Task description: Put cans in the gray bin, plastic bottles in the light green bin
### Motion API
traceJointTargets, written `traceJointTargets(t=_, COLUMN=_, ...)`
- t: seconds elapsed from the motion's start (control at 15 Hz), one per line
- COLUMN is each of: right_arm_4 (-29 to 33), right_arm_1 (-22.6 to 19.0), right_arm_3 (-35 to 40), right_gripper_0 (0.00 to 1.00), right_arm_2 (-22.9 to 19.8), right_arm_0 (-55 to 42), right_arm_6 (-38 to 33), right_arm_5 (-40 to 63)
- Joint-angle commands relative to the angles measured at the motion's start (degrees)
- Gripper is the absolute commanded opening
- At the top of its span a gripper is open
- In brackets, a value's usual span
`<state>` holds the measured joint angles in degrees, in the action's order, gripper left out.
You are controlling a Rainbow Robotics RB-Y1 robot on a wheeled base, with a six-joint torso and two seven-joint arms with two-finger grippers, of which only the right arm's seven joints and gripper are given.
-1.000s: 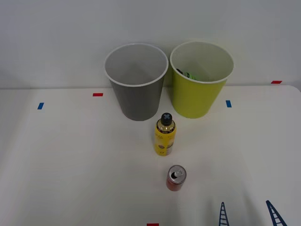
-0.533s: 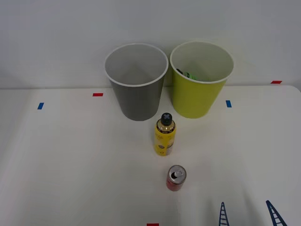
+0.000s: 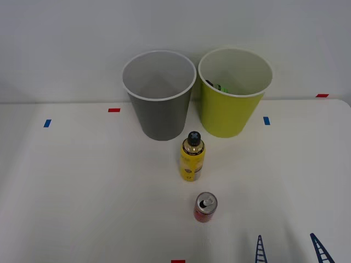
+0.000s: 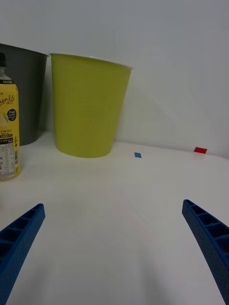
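A small red can (image 3: pixel 205 207) with a silver top stands upright near the table's front. Just behind it stands the yellow plastic bottle (image 3: pixel 192 156) (image 4: pixel 7 133) with a black cap. At the back, the gray bin (image 3: pixel 159 96) (image 4: pixel 23 90) is on the left and the light green bin (image 3: pixel 233 93) (image 4: pixel 88 105) on the right, side by side; something dark and green lies inside the green one. My right gripper (image 3: pixel 289 247) (image 4: pixel 114 248) is open at the front right, low over the table, right of the can, with nothing between its blue fingers.
Small red (image 3: pixel 114 110) and blue (image 3: pixel 266 120) tape marks dot the white table (image 3: pixel 82 181). A pale wall rises right behind the bins. Open tabletop lies to the left and right of the can and bottle.
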<state>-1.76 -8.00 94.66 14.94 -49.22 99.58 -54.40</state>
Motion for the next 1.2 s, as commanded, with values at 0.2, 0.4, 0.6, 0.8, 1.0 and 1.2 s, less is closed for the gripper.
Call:
traceJointTargets(t=0.2, right_arm_4=-0.70, right_arm_1=-3.43, right_arm_3=-1.32, right_gripper_0=1.00, right_arm_2=3.52, right_arm_0=1.85, right_arm_6=0.62, right_arm_5=-0.09)
traceJointTargets(t=0.4, right_arm_4=-5.36, right_arm_1=-10.20, right_arm_3=-1.23, right_gripper_0=1.00, right_arm_2=7.47, right_arm_0=5.80, right_arm_6=1.14, right_arm_5=0.18)
traceJointTargets(t=0.6, right_arm_4=-12.04, right_arm_1=-18.98, right_arm_3=-1.14, right_gripper_0=1.00, right_arm_2=12.92, right_arm_0=9.49, right_arm_6=2.37, right_arm_5=0.26)
traceJointTargets(t=0.8, right_arm_4=-18.02, right_arm_1=-25.66, right_arm_3=-0.62, right_gripper_0=1.00, right_arm_2=18.98, right_arm_0=14.15, right_arm_6=4.22, right_arm_5=0.00)
traceJointTargets(t=1.0, right_arm_4=-26.19, right_arm_1=-30.06, right_arm_3=2.46, right_gripper_0=1.00, right_arm_2=25.49, right_arm_0=17.93, right_arm_6=14.41, right_arm_5=0.00)
traceJointTargets(t=1.2, right_arm_4=-32.52, right_arm_1=-31.82, right_arm_3=4.39, right_gripper_0=1.00, right_arm_2=31.11, right_arm_0=21.53, right_arm_6=20.30, right_arm_5=0.09)
